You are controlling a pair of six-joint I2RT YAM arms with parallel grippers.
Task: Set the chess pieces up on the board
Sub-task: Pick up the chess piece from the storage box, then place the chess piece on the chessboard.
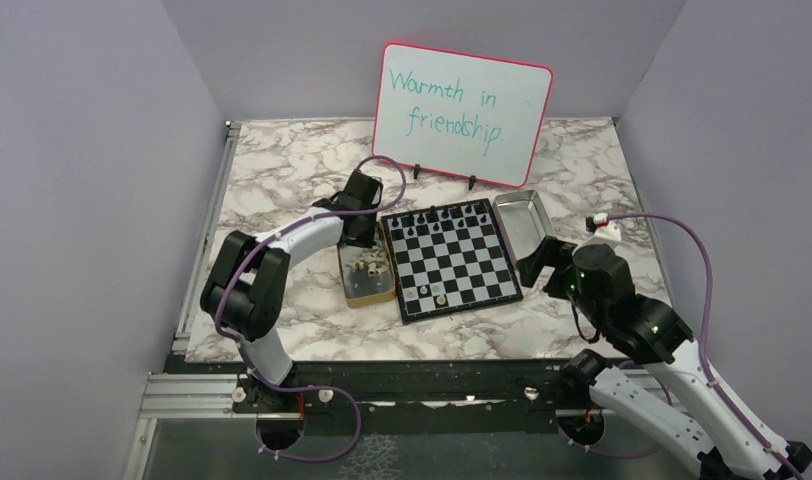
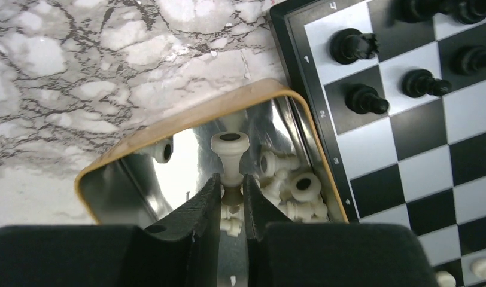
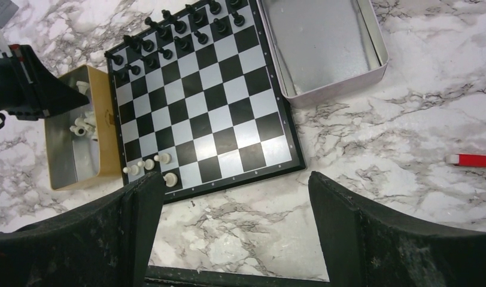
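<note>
A marble-patterned table top [image 1: 282, 170] spreads out before me, white veined with grey and brown. At its far edge a whiteboard [image 1: 462, 112] with a pink-red frame stands on two small black feet; the teal handwriting on it reads "Warmth in friendship." On my left a tan rectangular tin [image 1: 370, 299] lies open, shiny metal inside, its rim rounded at the corners. Well apart from it, to my right, lies a shallow silver metal tray [image 1: 522, 222] with low walls. Nearer me on the right, a small red-and-white pen-like thing [image 3: 474, 159] lies flat on the marble. Plain lilac-grey walls [image 1: 82, 150] close in three sides, and a metal rail [image 1: 192, 398] runs along the near edge.
</note>
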